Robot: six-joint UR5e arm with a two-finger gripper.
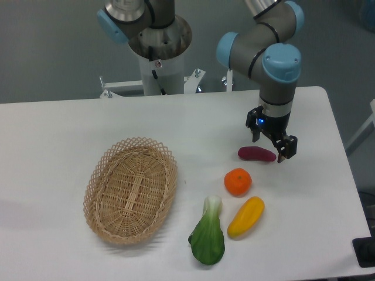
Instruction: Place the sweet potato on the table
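The sweet potato point(256, 154), a small reddish-purple tuber, lies flat on the white table point(58, 134), just above the orange. My gripper point(270, 147) hangs a little above and to the right of it, open and empty. One finger is near the potato's upper middle and the other finger is past its right end. The gripper does not touch the potato.
An orange point(238, 182) sits just below the sweet potato. A yellow pepper point(246, 216) and a green bok choy point(208, 235) lie nearer the front. An oval wicker basket point(130, 189) stands at the left. The robot base point(158, 52) is at the back.
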